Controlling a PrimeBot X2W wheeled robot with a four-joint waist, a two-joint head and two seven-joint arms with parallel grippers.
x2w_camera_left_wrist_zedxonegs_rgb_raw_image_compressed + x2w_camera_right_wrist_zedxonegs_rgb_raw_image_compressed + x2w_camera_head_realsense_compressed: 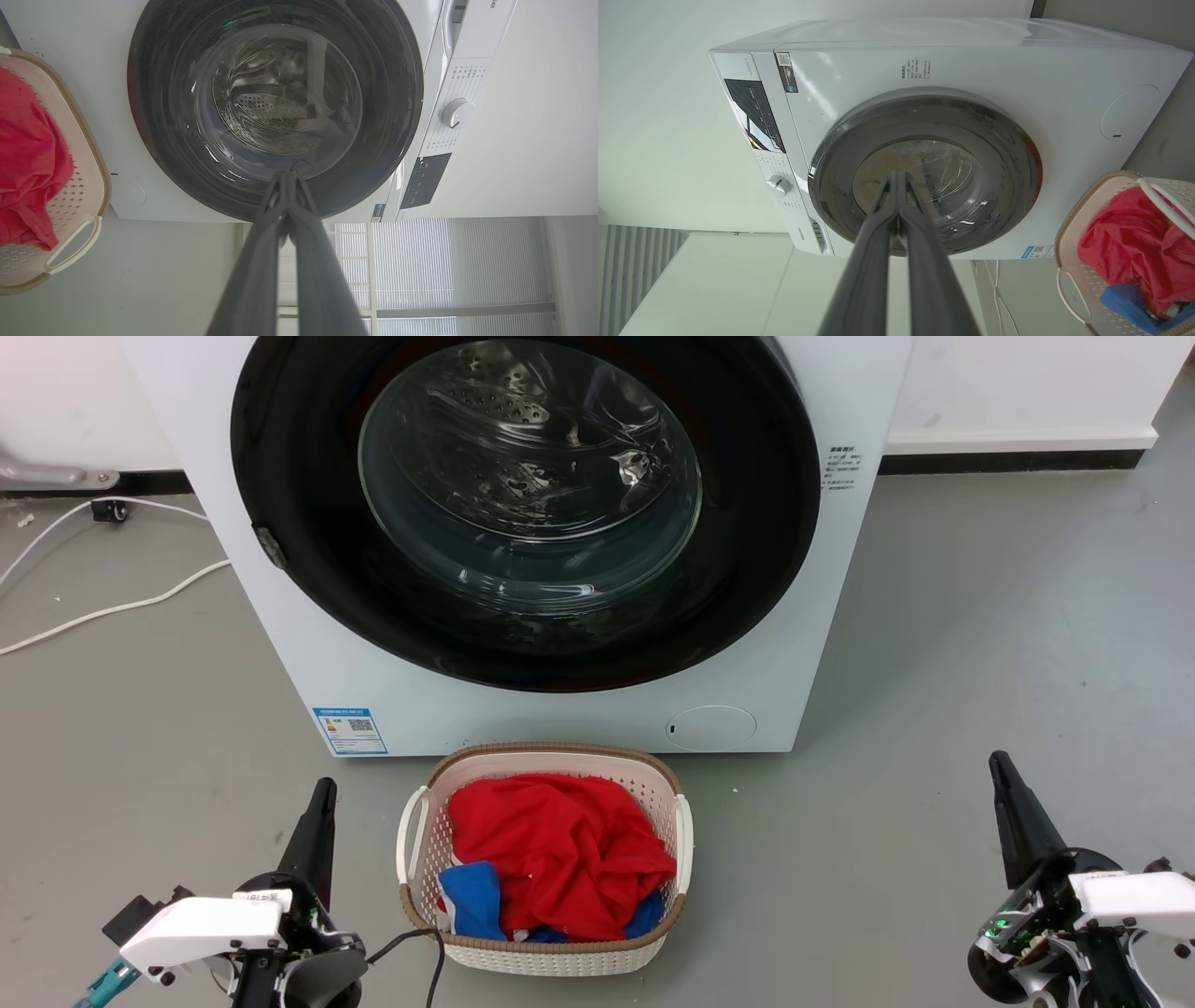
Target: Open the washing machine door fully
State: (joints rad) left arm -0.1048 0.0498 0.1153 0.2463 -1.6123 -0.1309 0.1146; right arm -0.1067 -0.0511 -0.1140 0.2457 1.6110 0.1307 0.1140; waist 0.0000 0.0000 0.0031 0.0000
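It looked like a test room fitted out as a laundry corner, not a home; a washer (280,644) stood on a bare grey floor (980,644) against a plain white wall (1008,383) with dark skirting (1008,460); a basket (551,749) of clothes (560,849) sat before it; white cables (112,609) trailed loose; blinds (467,261) covered a window.

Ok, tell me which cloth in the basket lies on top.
The red cloth: it covers most of the basket, while the blue cloth only peeks out beneath it.
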